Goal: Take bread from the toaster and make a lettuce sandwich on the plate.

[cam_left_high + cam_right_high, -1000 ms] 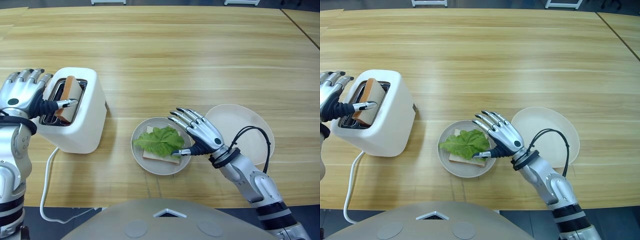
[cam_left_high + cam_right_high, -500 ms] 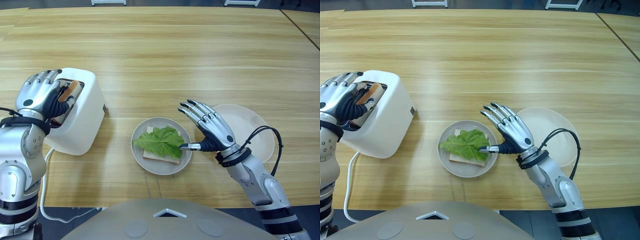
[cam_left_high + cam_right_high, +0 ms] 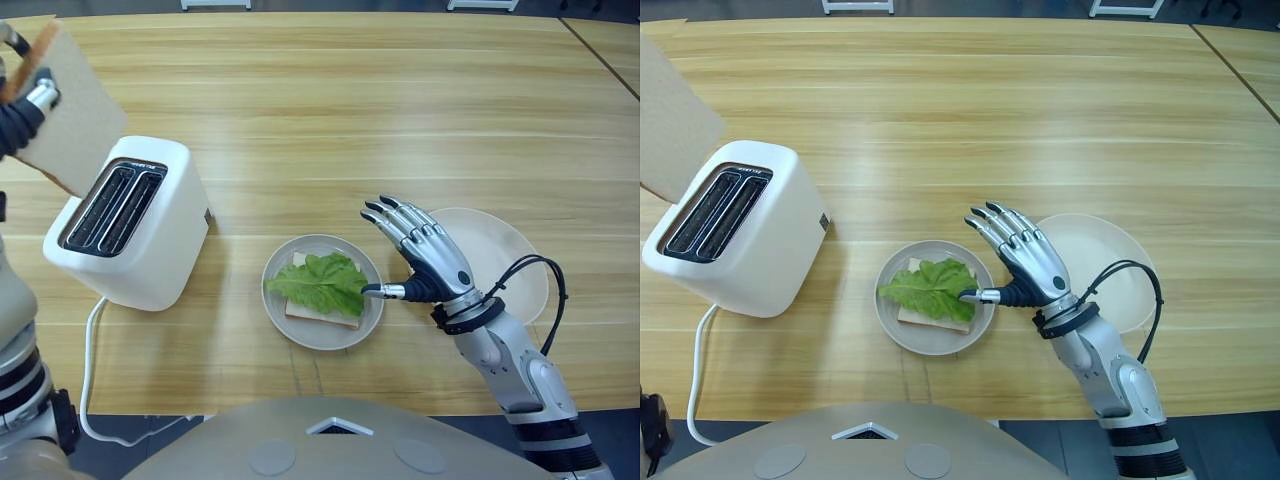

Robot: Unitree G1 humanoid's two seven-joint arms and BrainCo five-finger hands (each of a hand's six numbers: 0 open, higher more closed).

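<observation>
Step in hand, by judgement: carry top slice over, cap the lettuce.

- Gripping top slice [image 3: 78, 115] w/ L hand [image 3: 22, 110], fingers closed on its 9 o'clock edge. Held high over counter [image 3: 400, 120], at 11 o'clock of toaster [image 3: 130, 230]. Tilted, broad face toward cam. No bread in either slot.
- Parked R hand [image 3: 428, 262] at 3 o'clock of plate [image 3: 330, 344], fingers spread, holding nothing. Thumb tip well above lettuce [image 3: 320, 282] edge, not touching.
- Under lettuce: bottom slice [image 3: 318, 314], set toward 6 o'clock of plate. Spare plate [image 3: 500, 250] at 3 o'clock, partly behind R hand.

To do it well:
- Swing toward 4 o'clock, passing above toaster, not across its side; keep clear of cord [image 3: 92, 360].
- Go slow. Edge-only grip, so expect droop or twist in the slice.
- Level slice flat before descent.
- Line up w/ bottom slice, not w/ plate centre.
- Either pin leaf w/ R thumb till contact, or back R hand off toward 3 o'clock first; avoid hand-to-hand clash.
- Lower to contact, then open fingers. No drop: springy leaf, likely skid.
</observation>
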